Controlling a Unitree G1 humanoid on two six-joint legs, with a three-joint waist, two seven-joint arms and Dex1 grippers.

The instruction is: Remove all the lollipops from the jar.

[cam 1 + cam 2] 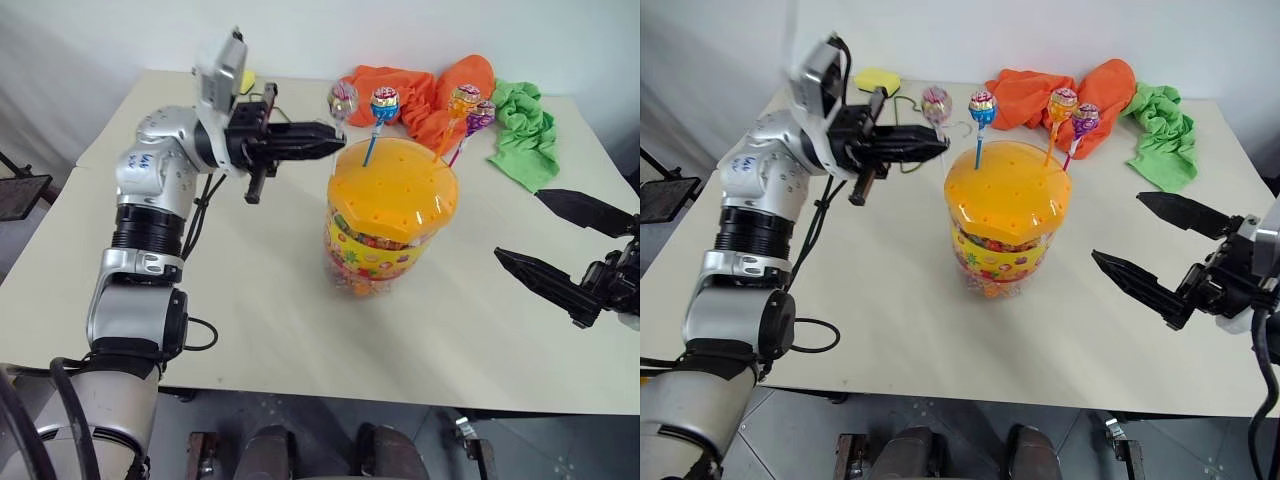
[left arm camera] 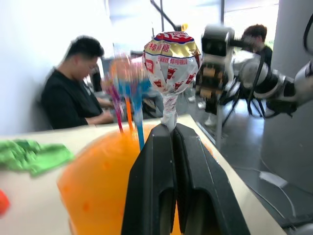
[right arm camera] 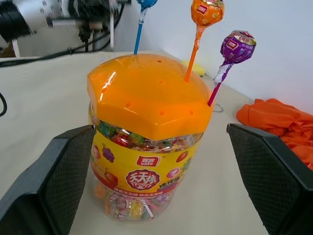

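While pinched by its neck, white-stick lollipop [image 2: 171, 61] in left tool [image 1: 330, 140] beside jar [image 1: 390, 215]; right tool [image 1: 560, 245] wide, empty.

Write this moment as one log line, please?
left gripper: shut on white-stick lollipop | right gripper: open beside jar | three lollipops in lid

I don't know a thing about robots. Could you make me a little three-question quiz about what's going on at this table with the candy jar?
1. True or false: the left gripper is shut on a lollipop.
2. How many lollipops stand with their sticks in the jar's orange lid? A) one B) three C) five
3. Fill in: the right gripper is ____, holding nothing.

Key
1. True: the left wrist view shows its fingers pinching the white-stick lollipop just under the wrapper.
2. B: the blue-stick, orange-stick and purple-stick ones.
3. Open, beside the jar.
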